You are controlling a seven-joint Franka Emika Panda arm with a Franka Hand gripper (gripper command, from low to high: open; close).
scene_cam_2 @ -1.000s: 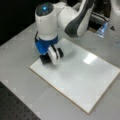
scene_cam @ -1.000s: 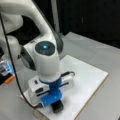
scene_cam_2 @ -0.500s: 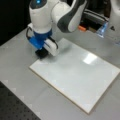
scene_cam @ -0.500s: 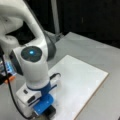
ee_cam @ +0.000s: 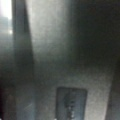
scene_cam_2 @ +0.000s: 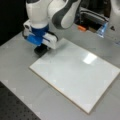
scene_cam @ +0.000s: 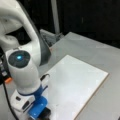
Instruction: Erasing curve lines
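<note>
Tool (scene_cam_2: 42,48) sits low at the white board's (scene_cam_2: 75,75) ten o'clock corner in a front view, a black eraser block (scene_cam_2: 40,50) under it; whether clenched on that block, I cannot tell. Curve lines: no squiggle can be made out on the board in both front views; bearing and axis undetermined. Grey worktop (scene_cam_2: 17,75), dark backdrop. Wrist view unclear.

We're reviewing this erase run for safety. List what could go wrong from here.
1. The gripper holds a dark block at the board's corner; a push there might slide or tip the board.
2. No curve lines show on the board in both front views, so a leftover faint mark could go unnoticed.
3. The block might catch the board's edge and slip.
</note>
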